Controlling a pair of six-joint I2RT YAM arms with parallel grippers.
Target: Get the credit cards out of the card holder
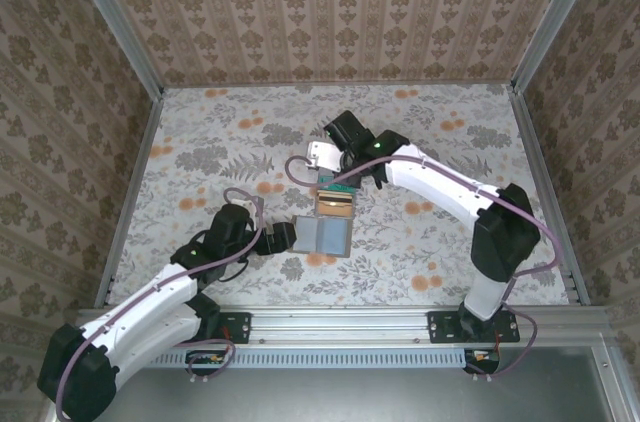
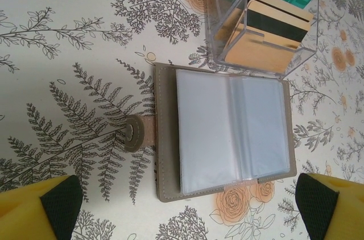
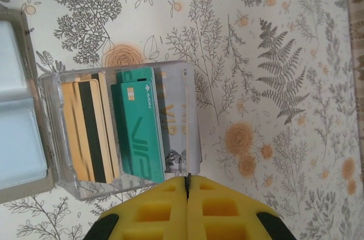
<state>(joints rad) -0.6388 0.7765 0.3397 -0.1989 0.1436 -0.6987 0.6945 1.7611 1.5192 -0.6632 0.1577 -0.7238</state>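
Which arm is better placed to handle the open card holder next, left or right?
Left, most likely. The left gripper is open and hangs just left of the card holder. The right gripper is shut at the clear box with the credit cards.

Bare table (image 1: 400, 242) lay free on the card holder's (image 2: 227, 137) right and near sides. A clear box (image 2: 259, 21) crowded its far edge, and the right gripper (image 3: 186, 178), pinched shut, hung at that box.
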